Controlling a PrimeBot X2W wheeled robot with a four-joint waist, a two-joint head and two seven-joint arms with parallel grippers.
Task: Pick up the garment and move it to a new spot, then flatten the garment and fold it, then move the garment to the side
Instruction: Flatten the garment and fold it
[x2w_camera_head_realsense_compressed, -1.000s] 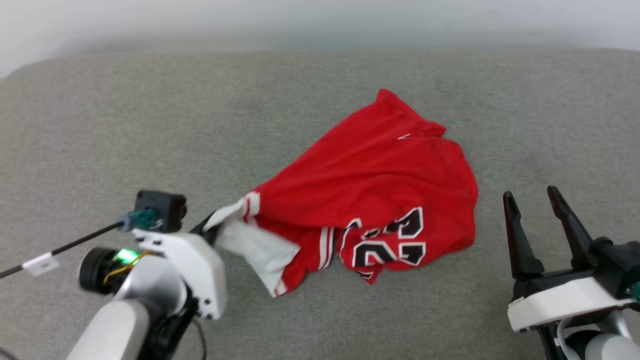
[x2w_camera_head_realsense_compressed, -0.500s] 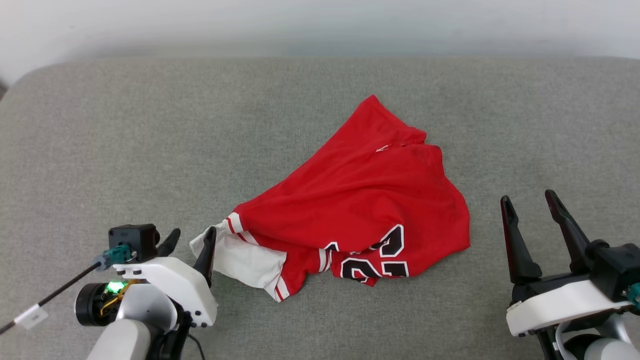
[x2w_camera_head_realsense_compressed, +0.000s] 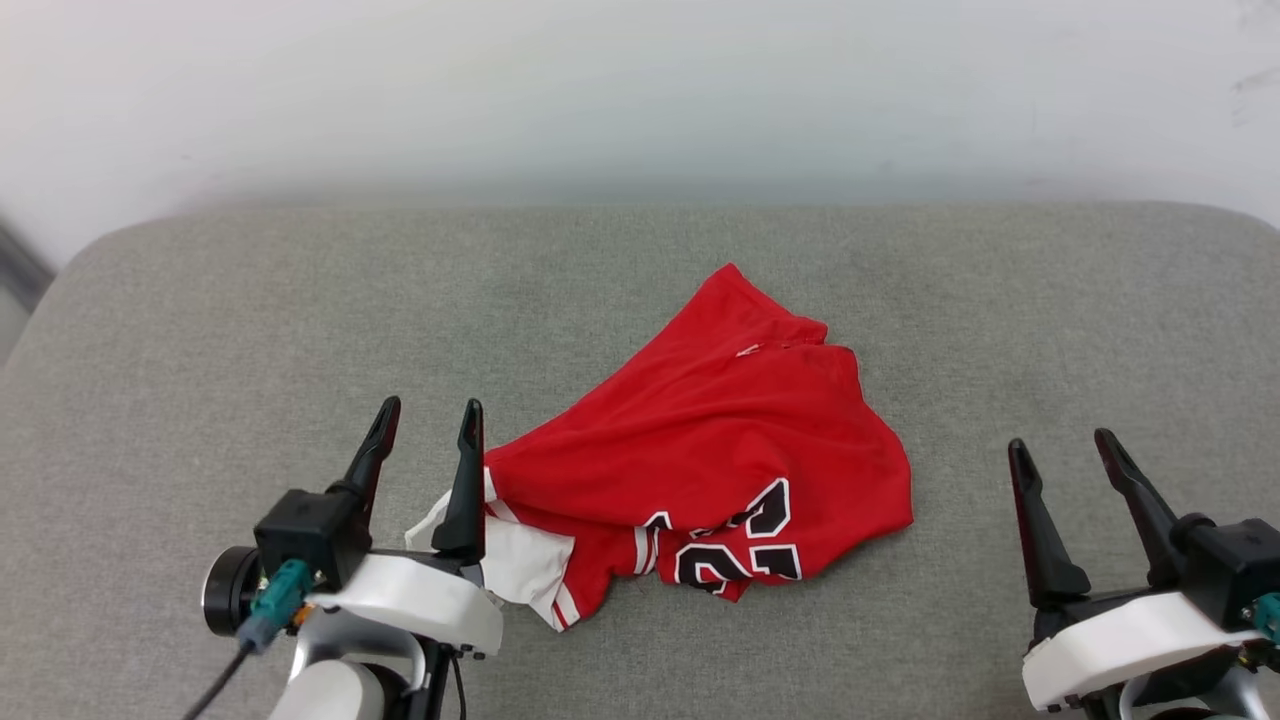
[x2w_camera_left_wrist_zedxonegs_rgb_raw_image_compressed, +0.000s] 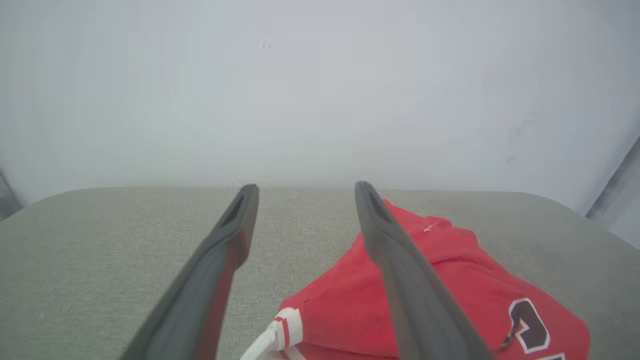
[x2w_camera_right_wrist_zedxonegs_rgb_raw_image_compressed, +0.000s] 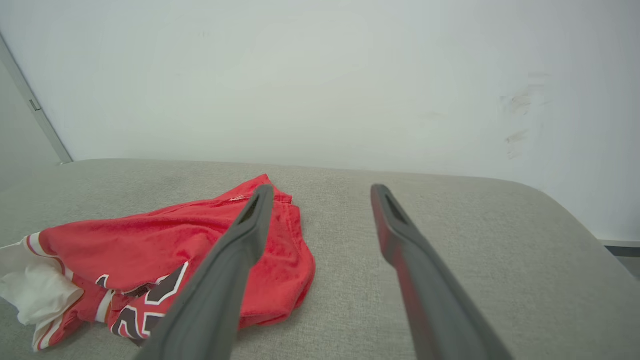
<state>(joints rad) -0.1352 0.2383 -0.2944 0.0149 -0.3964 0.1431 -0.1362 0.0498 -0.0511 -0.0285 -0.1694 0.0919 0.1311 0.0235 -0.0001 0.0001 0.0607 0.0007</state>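
Left gripper (x2w_camera_head_realsense_compressed: 431, 405) has released the sleeve (x2w_camera_head_realsense_compressed: 520, 560) and gapes; right gripper (x2w_camera_head_realsense_compressed: 1058, 442) gapes too. Garment (x2w_camera_head_realsense_compressed: 720, 440) looks limp: pinch an edge.

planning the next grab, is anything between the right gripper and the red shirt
Nothing visible does. Bare grey cushion lies between the open right gripper and the garment, which lies crumpled to its left.

A grey fabric cushion (x2w_camera_head_realsense_compressed: 250, 330) carries one crumpled red shirt (x2w_camera_head_realsense_compressed: 720, 440), lying near its middle.
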